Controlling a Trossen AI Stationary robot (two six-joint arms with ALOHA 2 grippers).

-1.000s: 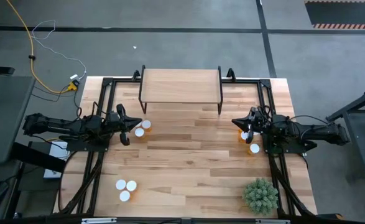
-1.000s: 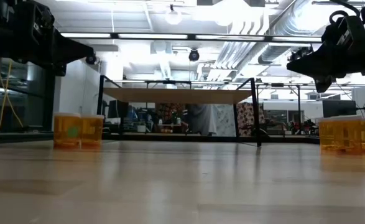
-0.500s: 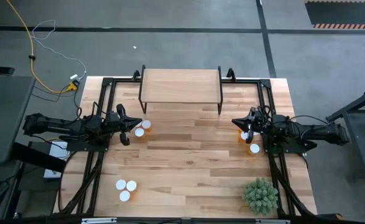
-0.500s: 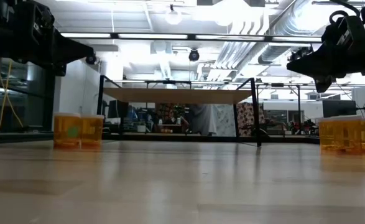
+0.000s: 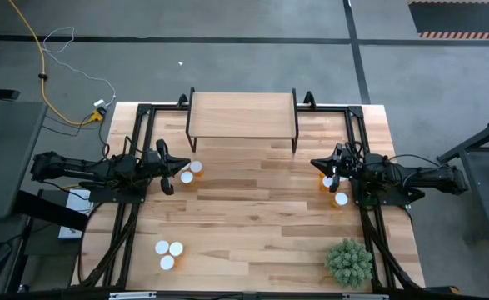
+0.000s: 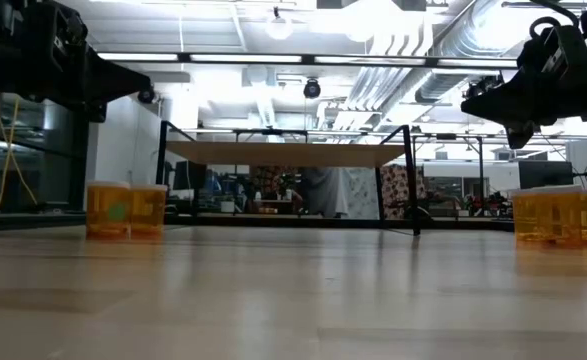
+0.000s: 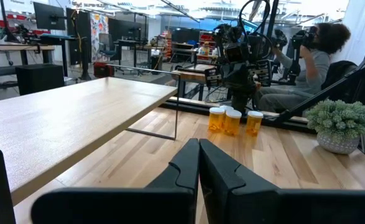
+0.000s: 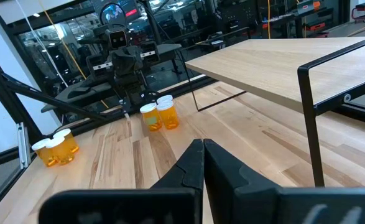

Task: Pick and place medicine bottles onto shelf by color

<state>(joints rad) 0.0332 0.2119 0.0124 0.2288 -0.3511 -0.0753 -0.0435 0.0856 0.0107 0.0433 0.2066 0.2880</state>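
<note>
both arms are parked well above the worktop, one on each side. left pincer is fully closed with nothing in it, sitting near three medicine bottles. right pincer is closed too, also empty, with a few bottles right by it. three more bottles sit clustered near the front left corner. the shelf stands at the back middle with nothing on top. a spiky green plant sits front right.
</note>
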